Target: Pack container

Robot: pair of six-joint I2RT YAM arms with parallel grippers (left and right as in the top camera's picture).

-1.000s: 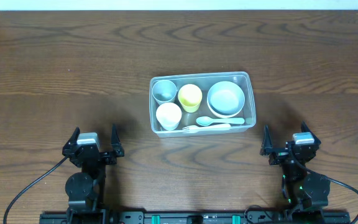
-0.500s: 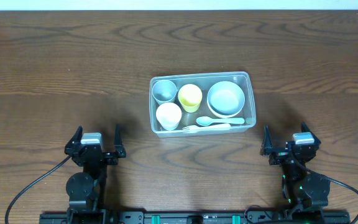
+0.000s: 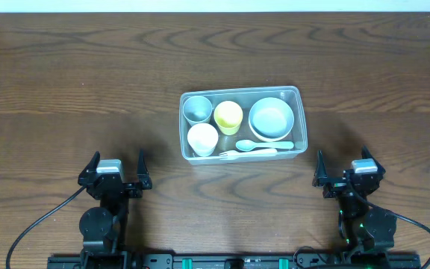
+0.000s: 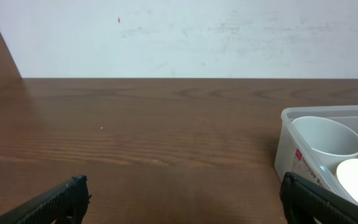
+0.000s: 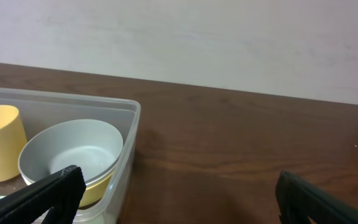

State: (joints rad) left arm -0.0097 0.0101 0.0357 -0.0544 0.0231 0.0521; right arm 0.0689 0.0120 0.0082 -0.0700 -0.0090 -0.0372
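Note:
The clear plastic container sits at mid-table. Inside it stand a grey cup, a yellow cup, a white cup and a white bowl stacked in a yellow one. A pale spoon and a fork lie along its near wall. My left gripper is open and empty, near the table's front edge, left of the container. My right gripper is open and empty, at the front right. In the left wrist view the container lies beyond the right fingertip. In the right wrist view the container lies beyond the left fingertip.
Bare dark wood tabletop surrounds the container on all sides. A pale wall rises behind the far table edge. Cables run from both grippers outward to the front corners.
The left gripper has shifted slightly to the right. The right arm and the container's contents have not moved.

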